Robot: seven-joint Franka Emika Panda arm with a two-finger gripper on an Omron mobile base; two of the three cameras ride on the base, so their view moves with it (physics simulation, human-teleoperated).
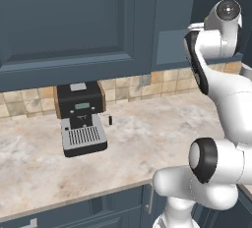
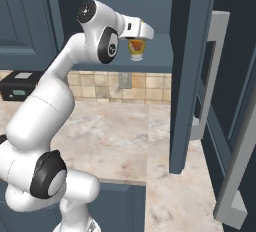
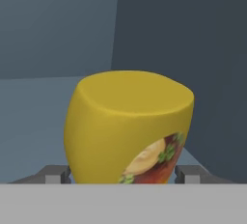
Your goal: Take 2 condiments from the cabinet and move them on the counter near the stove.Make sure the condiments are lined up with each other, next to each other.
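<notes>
Yellow bottle (image 3: 128, 131) is at the cabinet, gripped between the fingers of my hand (image 2: 136, 40). If I've closed off-centre, I reckon it tips or slides backward.

Black coffee machine (image 1: 81, 119) — tiled backsplash (image 1: 162, 84) behind.

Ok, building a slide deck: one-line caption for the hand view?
Gripper holding the yellow bottle at the cabinet, fingertips either side.
</notes>
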